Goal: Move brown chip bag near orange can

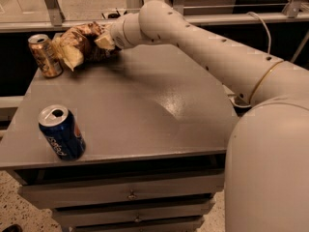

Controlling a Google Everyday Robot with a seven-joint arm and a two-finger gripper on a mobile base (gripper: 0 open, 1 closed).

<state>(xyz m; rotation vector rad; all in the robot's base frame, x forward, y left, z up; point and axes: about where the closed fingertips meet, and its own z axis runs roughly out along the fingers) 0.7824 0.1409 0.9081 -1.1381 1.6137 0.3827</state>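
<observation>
The brown chip bag is crumpled, dark brown with pale yellow ends, at the far left of the grey cabinet top. My gripper is opening on its right side and releasing it just right of the orange can. The can stands upright at the far left corner, right against the bag's pale end. My white arm reaches in from the right across the back of the cabinet top.
A blue Pepsi can stands upright near the front left edge. Drawers run below the front edge. A metal rail and glass lie behind the cabinet. My robot body fills the right foreground.
</observation>
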